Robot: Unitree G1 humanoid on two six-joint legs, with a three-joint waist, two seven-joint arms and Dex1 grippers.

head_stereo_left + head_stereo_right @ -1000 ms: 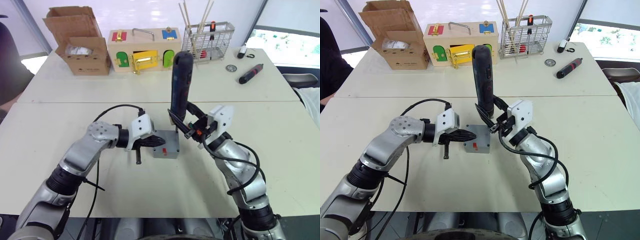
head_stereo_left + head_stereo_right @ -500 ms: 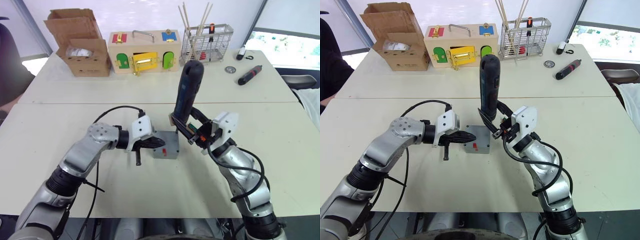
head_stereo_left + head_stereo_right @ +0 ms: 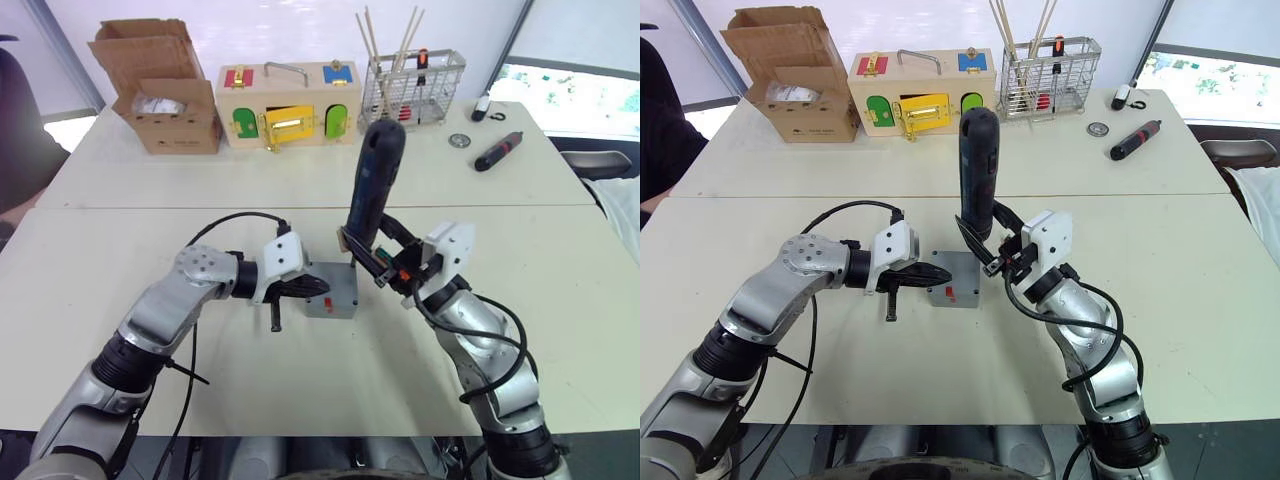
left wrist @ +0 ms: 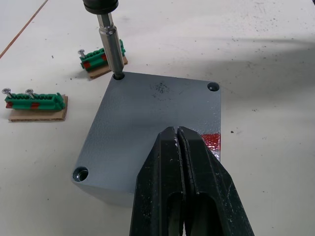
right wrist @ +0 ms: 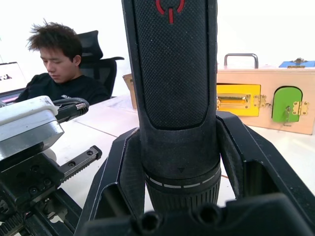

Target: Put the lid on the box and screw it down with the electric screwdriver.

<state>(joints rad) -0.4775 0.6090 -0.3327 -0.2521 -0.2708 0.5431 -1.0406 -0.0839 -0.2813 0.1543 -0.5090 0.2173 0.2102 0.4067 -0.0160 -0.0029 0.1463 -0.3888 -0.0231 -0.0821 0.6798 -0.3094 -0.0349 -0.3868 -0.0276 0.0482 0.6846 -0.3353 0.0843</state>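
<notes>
The grey box (image 3: 335, 300) sits on the table's middle with its red mark facing me. The lid (image 4: 152, 113) lies flat on it, covering the top. My left gripper (image 4: 178, 147) is shut, its fingertips resting on the lid's near side (image 3: 318, 288). My right gripper (image 3: 375, 260) is shut on the electric screwdriver (image 3: 372, 180), holding the thick black body near its lower end. The tool stands nearly upright, leaning slightly right. Its metal bit (image 4: 110, 44) sits in a corner screw hole on the far side of the lid.
Two green screw strips (image 4: 103, 56) (image 4: 34, 101) lie just beyond the box. At the back stand a cardboard carton (image 3: 160, 85), a wooden latch box (image 3: 288, 100) and a wire basket (image 3: 415, 82). A small black-and-red screwdriver (image 3: 500, 148) lies back right. A seated person (image 5: 59, 64) is nearby.
The screwdriver's top has tipped to the right from near upright, and my right arm shifted slightly right. The left gripper has stayed on the lid.
</notes>
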